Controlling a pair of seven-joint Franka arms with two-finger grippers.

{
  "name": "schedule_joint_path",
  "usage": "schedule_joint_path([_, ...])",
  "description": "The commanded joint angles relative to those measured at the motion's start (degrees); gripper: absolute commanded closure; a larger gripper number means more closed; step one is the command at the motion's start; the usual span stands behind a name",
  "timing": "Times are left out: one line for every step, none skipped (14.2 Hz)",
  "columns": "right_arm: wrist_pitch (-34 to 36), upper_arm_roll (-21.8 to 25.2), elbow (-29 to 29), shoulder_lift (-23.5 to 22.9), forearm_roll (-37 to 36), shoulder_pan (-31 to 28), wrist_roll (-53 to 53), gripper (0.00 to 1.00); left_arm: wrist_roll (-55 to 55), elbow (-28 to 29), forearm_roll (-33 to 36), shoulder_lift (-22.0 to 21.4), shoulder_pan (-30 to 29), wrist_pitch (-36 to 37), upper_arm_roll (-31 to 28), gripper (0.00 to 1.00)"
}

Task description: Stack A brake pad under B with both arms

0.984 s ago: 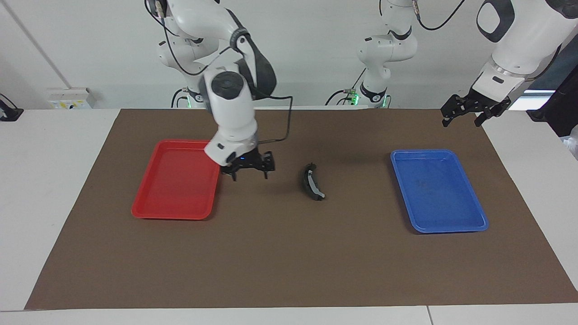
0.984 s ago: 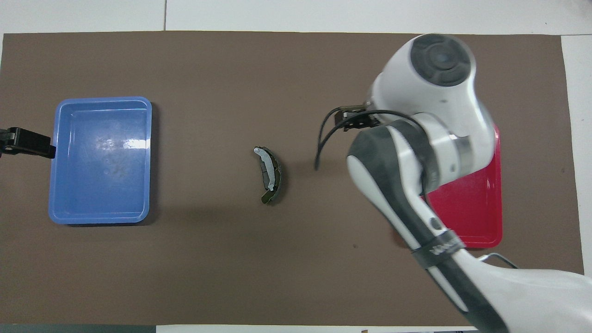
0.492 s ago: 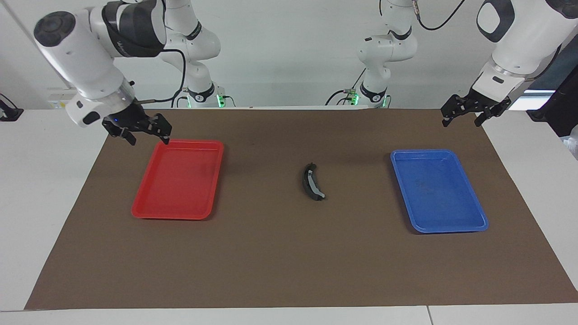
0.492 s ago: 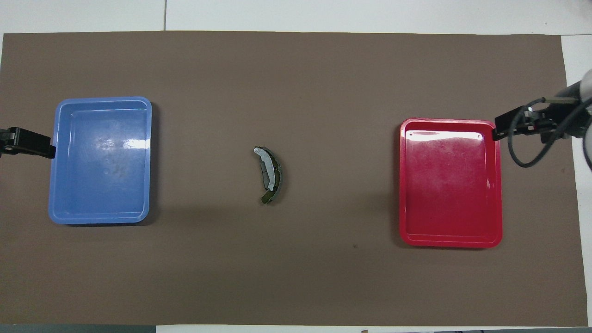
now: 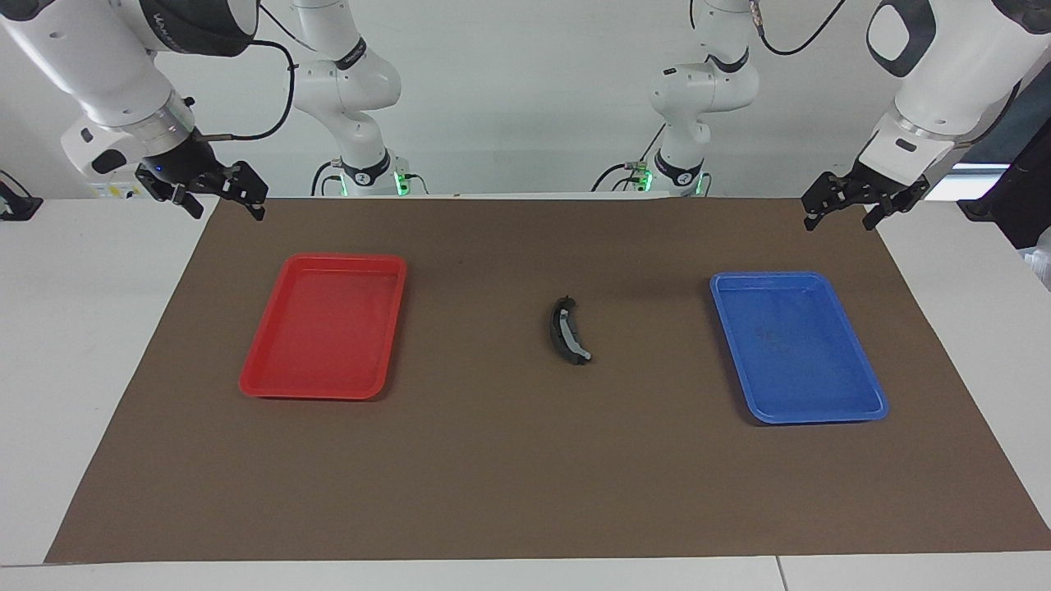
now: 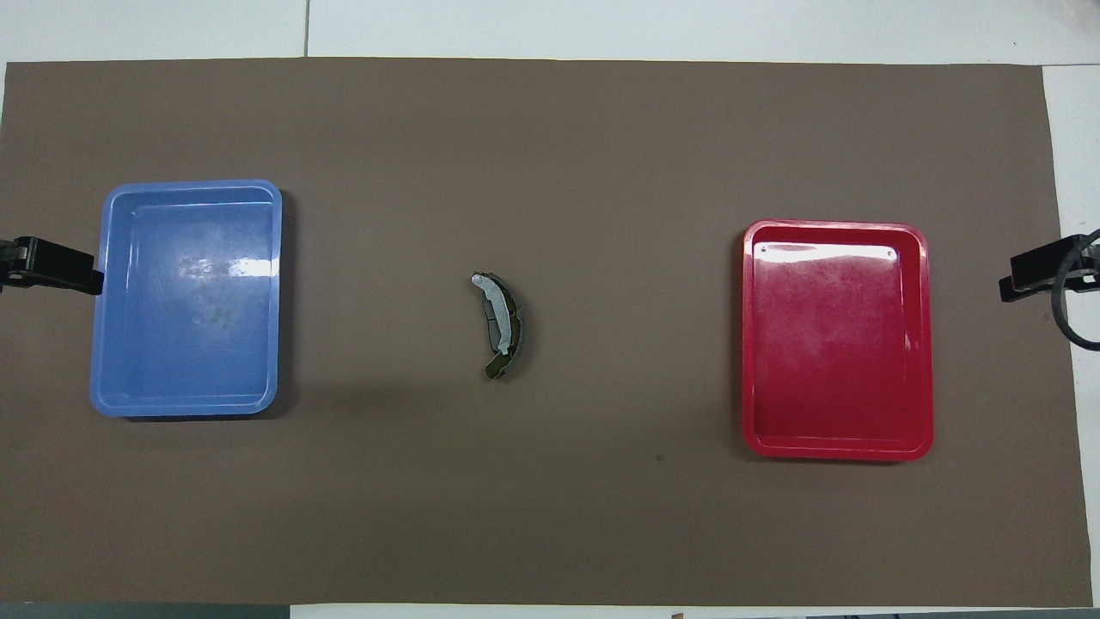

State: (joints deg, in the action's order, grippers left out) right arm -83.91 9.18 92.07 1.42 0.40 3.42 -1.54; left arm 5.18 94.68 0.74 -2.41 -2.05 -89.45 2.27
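Note:
The crescent-shaped black piece B (image 5: 566, 331) with its light grey strip lies mid-mat, also in the overhead view (image 6: 498, 320). The short dark grey pad A is mostly hidden under it; only a dark edge (image 6: 518, 334) shows beside B's curve. My right gripper (image 5: 229, 210) hangs open and empty over the mat's edge at the right arm's end; its tip shows in the overhead view (image 6: 1031, 277). My left gripper (image 5: 839, 222) waits open and empty over the mat's edge by the blue tray, and shows in the overhead view (image 6: 51, 266).
A red tray (image 5: 263, 382) lies toward the right arm's end and a blue tray (image 5: 870, 409) toward the left arm's end; both hold nothing. A brown mat (image 5: 493, 476) covers the white table.
My right arm has swung away from the mat beside the red tray, past the tray, to the mat's edge at its own end. The stacked pieces and the left arm have not moved.

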Motion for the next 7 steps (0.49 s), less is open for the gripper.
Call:
schedule_joint_path([-2.0,-1.4,0.4,0.5,-2.2,-1.1,-1.3,0.0,0.4,0.4,-0.5,-0.6,-0.8,0.7,0.5,0.0])
schedule_joint_path([-2.2,-1.7,0.4,0.9,-2.3,-1.1,-1.1,0.0,0.4,0.4,-0.5,-0.6,-0.8,0.7,0.5,0.0])
schedule_joint_path([-2.2,-1.8,0.7,0.9,-2.3,-1.2,-1.1,0.0,0.4,0.4,-0.5,-0.6,-0.8,0.7,0.5,0.0])
schedule_joint_path([-2.4,-1.8,0.9,1.0,-2.3,-1.2,-1.1,0.0,0.4,0.4,-0.5,-0.6,-0.8,0.7,0.5,0.0])
schedule_joint_path([-2.4,-1.8,0.8,1.0,-2.3,-1.1,-1.1,0.0,0.4,0.4,-0.5,-0.6,-0.8,0.7,0.5,0.0])
schedule_joint_path([-2.4,-1.8,0.7,1.0,-2.3,-1.2,-1.1,0.0,0.4,0.4,-0.5,-0.6,-0.8,0.7,0.5,0.0])
schedule_joint_path([-2.4,-1.9,0.8,1.0,-2.3,-1.2,-1.1,0.0,0.4,0.4,-0.5,-0.6,-0.8,0.7,0.5,0.0])
